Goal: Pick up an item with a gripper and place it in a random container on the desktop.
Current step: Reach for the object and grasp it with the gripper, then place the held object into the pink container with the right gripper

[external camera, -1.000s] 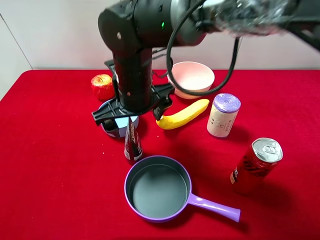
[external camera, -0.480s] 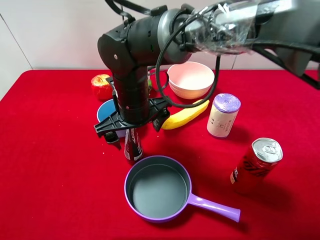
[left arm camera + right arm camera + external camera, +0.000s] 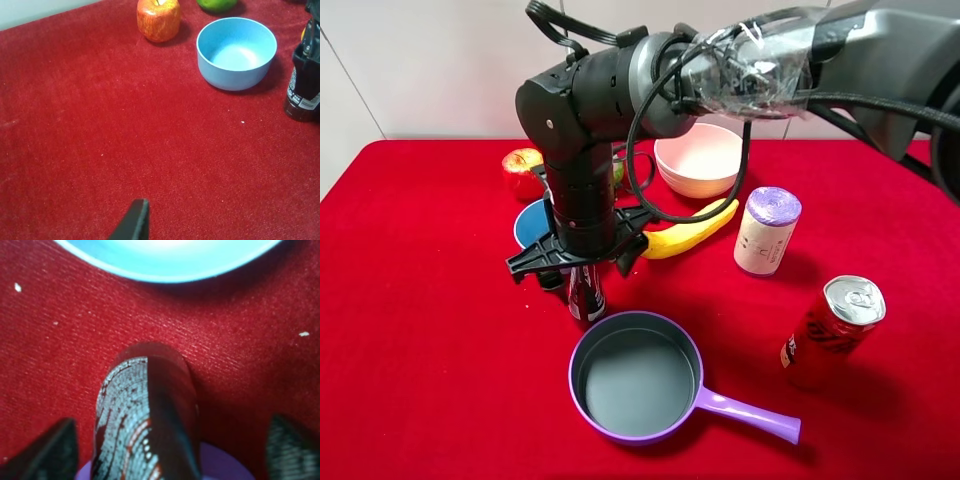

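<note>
While upright on the cloth (image 3: 420, 350), dark tube (image 3: 145, 410) between parted right jaws.

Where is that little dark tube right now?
In the high view the dark tube stands upright on the red cloth, left of centre, between the purple pan nearer the camera and the light blue bowl behind it.
</note>
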Tool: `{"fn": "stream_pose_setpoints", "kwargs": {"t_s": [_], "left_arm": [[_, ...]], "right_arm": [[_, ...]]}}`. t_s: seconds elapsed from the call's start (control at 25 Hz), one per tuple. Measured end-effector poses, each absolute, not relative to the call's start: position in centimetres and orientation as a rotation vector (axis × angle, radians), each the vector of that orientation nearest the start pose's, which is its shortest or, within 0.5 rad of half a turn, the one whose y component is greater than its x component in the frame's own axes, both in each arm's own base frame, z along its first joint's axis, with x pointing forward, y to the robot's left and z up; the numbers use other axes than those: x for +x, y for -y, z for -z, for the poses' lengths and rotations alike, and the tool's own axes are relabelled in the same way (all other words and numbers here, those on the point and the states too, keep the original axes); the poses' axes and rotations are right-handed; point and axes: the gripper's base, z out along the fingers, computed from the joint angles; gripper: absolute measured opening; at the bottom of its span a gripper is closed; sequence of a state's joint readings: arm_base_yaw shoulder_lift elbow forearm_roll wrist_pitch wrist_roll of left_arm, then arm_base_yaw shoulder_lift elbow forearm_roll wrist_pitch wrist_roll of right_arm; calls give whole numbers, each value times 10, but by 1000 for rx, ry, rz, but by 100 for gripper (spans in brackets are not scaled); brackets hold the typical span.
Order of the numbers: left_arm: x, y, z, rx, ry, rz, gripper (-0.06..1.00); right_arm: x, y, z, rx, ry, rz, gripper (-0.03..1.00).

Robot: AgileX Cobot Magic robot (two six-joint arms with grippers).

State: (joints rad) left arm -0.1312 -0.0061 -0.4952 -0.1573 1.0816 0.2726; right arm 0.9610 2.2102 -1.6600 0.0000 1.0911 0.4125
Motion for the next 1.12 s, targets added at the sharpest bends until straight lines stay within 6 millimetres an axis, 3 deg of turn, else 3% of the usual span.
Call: {"fn": "stream_pose_setpoints", "kwargs": {"t_s": [0.32,1.12], "left_arm": [[-8,12,-275,421,-2012,101,99],[-8,12,-275,421,-2012,101,99]], "right_arm": [[248,-358,-143,-848,-3015,-27,20],[245,-359,-144,-932,-3024,-58,20]]}}
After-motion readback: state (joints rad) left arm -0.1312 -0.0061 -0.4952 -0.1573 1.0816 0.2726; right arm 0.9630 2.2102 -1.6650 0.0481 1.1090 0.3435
